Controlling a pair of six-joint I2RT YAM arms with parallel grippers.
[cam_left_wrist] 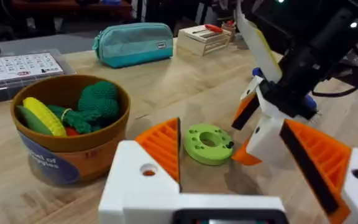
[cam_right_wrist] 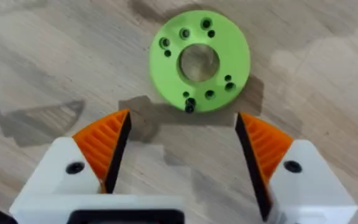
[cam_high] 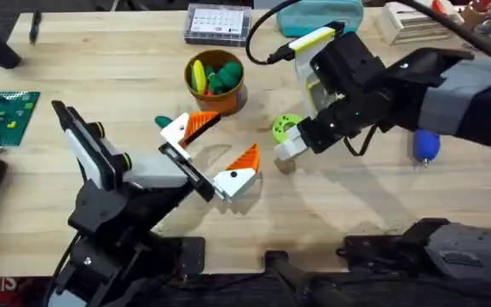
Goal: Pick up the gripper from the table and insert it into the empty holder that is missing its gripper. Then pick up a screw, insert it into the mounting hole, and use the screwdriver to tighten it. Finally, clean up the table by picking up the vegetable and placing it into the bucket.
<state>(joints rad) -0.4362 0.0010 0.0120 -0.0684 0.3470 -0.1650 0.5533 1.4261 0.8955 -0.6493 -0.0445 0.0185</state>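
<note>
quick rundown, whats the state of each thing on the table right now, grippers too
left gripper: open, empty, well above the table
right gripper: open, empty, just short of the green ring
green ring: flat on the table, not held
orange pot: upright, yellow and dark green toys inside
blue screwdriver: lying on the table, untouched
teal pouch: zipped shut
clear box: lid closed
</note>
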